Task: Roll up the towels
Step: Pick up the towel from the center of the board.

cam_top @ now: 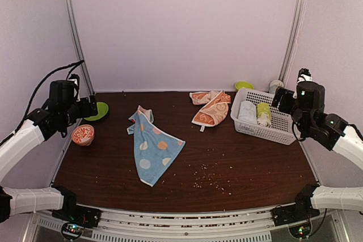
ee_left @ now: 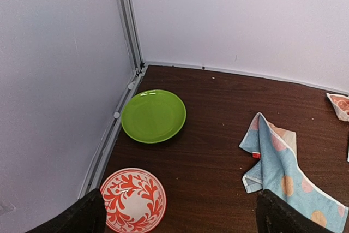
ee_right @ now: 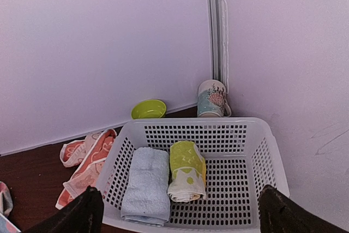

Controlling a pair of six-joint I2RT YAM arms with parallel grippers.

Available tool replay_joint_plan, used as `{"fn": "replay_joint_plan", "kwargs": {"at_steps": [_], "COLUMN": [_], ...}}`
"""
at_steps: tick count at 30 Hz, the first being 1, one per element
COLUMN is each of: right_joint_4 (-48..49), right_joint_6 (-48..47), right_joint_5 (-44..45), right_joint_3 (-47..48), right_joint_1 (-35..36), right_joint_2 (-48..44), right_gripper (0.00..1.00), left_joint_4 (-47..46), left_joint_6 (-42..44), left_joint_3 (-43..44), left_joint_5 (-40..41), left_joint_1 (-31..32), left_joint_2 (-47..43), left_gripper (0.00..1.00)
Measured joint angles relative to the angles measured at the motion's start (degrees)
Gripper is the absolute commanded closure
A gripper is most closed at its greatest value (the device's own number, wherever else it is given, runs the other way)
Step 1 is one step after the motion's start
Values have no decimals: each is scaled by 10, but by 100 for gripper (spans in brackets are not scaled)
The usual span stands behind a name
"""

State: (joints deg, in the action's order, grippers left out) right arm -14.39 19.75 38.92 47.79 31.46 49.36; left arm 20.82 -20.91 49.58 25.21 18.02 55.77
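**Towels Unrolled, Both Claws Wide**

The blue towel (cam_top: 152, 148) sprawls mid-table, its long axis running far-left to near-right. It lies right of the left gripper (cam_top: 89, 107), the nearer arm. The orange towel (cam_top: 211, 107) lies crumpled just left of the basket (cam_top: 266, 132), nearer the right gripper (cam_top: 281, 99). Both grippers gape empty above the dark, crumb-strewn table (cam_top: 255, 162).

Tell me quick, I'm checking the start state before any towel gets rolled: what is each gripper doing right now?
The left gripper: open, holding nothing.
The right gripper: open, holding nothing.
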Motion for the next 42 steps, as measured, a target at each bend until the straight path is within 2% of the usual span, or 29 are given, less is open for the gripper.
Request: {"fn": "replay_joint_plan", "kwargs": {"at_steps": [7, 11, 17, 24, 31, 42], "right_joint_4": [-3, -12, 7, 19, 35, 12], "right_joint_6": [-24, -3, 91, 200, 253, 271], "right_joint_5": [-75, -89, -155, -237, -285, -303], "right_joint_3": [9, 27, 30, 47, 107, 323], "right_joint_1": [9, 64, 179, 241, 261, 253], "right_joint_2": [-10, 25, 169, 359, 465, 658], "right_gripper": [0, 0, 8, 22, 33, 50], "left_joint_4": [6, 20, 72, 142, 154, 155], "left_joint_6": [22, 16, -27, -29, -25, -26], "left_joint_3": [0, 0, 5, 37, 12, -10], "left_joint_5": [-21, -48, -69, -43, -40, -57], "left_joint_1": [0, 0, 0, 0, 0, 0], "left_joint_2": [-2, -12, -28, -24, -46, -48], "left_gripper": [2, 2, 2, 2, 2, 3]}}
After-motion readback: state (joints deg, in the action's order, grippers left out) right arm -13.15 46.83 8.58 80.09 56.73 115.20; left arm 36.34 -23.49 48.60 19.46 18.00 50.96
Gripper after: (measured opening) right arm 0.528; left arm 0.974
